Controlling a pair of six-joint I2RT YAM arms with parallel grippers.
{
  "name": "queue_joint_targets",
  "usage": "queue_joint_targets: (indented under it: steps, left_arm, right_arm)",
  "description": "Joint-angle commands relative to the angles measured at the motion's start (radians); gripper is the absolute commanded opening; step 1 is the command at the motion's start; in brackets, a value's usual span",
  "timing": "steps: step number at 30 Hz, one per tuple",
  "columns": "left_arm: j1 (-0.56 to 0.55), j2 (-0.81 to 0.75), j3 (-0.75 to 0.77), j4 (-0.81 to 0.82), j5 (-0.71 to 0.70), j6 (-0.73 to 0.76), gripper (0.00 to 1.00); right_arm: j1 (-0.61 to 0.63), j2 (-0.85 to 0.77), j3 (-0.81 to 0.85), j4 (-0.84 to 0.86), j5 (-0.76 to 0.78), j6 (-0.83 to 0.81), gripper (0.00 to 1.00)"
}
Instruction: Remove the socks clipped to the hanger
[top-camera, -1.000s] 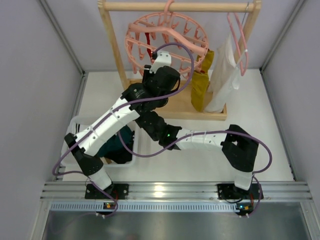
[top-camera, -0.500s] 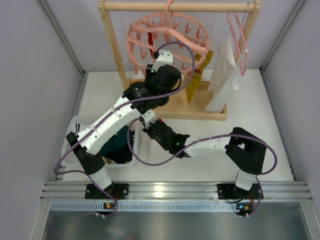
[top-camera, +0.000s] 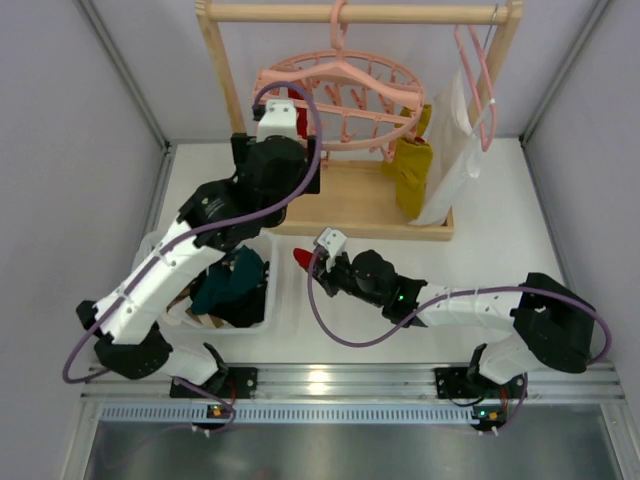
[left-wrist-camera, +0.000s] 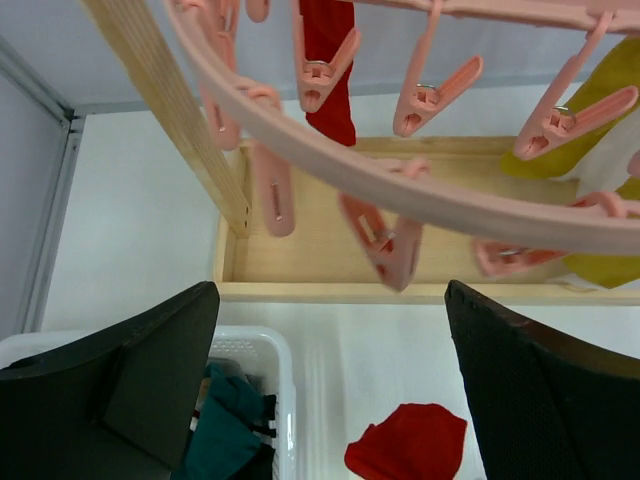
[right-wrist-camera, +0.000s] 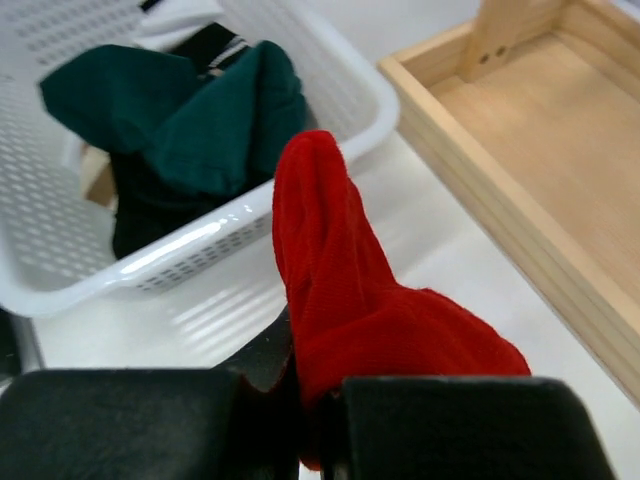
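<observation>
One red sock (right-wrist-camera: 340, 290) pinched by right hand (right-wrist-camera: 318, 395) beside basket (right-wrist-camera: 200, 245), left hand (left-wrist-camera: 330, 380) wide, seemingly below hanger (left-wrist-camera: 400, 190)

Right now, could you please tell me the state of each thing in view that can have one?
left claw: open, empty, under the ring hanger.
right claw: shut on the loose red sock.
loose red sock: unclipped, not yet in the basket.
clipped red sock: clipped to the ring hanger.
yellow socks: hanging from the ring hanger.
teal sock: in the basket.
ring hanger: hooked on the rail.
</observation>
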Motion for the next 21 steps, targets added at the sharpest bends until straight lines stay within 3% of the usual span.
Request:
queue_joint_targets:
  steps: [1, 6, 11, 18, 21]
  left_arm:
    - [0.003, -0.127, -0.041, 0.012, 0.038, -0.028, 0.98]
    - [0.003, -0.277, -0.09, 0.015, 0.056, -0.049, 0.98]
    - [0.003, -0.377, -0.096, 0.017, -0.016, -0.079, 0.98]
    - [0.003, -0.473, -0.107, 0.015, -0.154, -0.069, 0.98]
    - [0.003, -0.497, -0.107, 0.014, -0.2, -0.042, 0.98]
  right_arm:
    - [-0.034, -0.019, 0.052, 0.085, -0.245, 0.068, 0.0]
    - [-0.043, 0.097, 0.237, 0.085, -0.417, 0.109, 0.0]
    - [-0.021, 0.269, 0.478, 0.06, -0.581, 0.143, 0.0]
    - [0.036, 0.649, 0.972, -0.052, -0.664, 0.143, 0.01]
    - [0.055, 0.825, 1.243, -0.237, -0.634, 0.071, 0.06]
